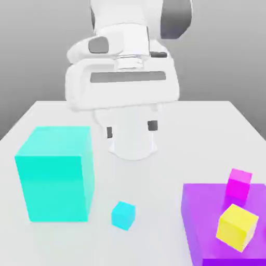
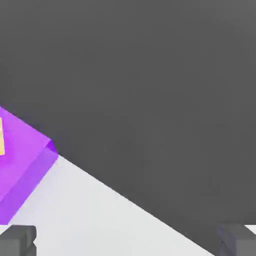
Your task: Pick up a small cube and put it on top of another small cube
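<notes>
We see the white robot arm (image 1: 124, 62) rising at the far side of the flat white bench (image 1: 208, 135), its broad wrist housing facing us in the exterior view. Below that housing hangs the end effector (image 1: 130, 129), with its two dark fingertips (image 1: 152, 125) standing wide apart, as far open as they go, and nothing between them. In the hand view the same two grey fingertips (image 2: 18, 240) sit at opposite corners of the picture, again with only bare bench between them. The end effector hovers well above the bench and touches none of the blocks.

The small plain cyan cube (image 1: 123, 215) rests on the bench near the front, well clear of the end effector. It lies just beside the large cyan cube (image 1: 54, 174), toward the exterior view's right of it, with a narrow strip of bench between the two. The large cyan cube stands upright on the exterior view's left.

On the exterior view's right we see a wide, low purple block (image 1: 208, 228) lying flat on the bench. Two small cubes sit on its upper face: a small magenta cube (image 1: 239, 184) near its far edge and a small yellow cube (image 1: 237, 226) nearer the front, turned a little askew. They are close to each other but apart. In the hand view we make out a corner of the purple block (image 2: 22, 160) with a sliver of yellow at the picture's edge.
</notes>
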### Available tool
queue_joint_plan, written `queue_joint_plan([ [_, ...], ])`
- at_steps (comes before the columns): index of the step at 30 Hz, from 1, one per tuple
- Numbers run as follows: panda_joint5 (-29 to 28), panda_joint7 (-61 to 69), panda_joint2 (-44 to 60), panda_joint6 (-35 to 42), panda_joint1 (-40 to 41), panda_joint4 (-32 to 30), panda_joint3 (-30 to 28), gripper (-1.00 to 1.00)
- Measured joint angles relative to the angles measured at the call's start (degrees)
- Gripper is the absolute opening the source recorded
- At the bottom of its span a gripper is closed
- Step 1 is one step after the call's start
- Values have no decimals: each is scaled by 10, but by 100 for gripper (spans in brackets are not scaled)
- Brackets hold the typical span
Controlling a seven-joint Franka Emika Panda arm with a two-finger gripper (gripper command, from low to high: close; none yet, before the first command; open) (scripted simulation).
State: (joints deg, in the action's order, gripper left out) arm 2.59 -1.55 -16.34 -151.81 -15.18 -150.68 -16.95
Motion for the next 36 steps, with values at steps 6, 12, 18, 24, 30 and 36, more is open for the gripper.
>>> queue_joint_plan([
  [6, 15, 155, 101, -68, -21, -64, -25, 0],
  [12, 19, 274, 195, -136, -13, -112, -23, 0],
  [18, 107, 348, 282, -202, 48, -95, 59, 0],
  [24, 143, 374, 335, -244, 108, -85, 128, -100],
  [30, 134, 368, 325, -235, 100, -87, 118, -100],
  [36, 48, 304, 242, -172, 42, -105, 39, -100],
])
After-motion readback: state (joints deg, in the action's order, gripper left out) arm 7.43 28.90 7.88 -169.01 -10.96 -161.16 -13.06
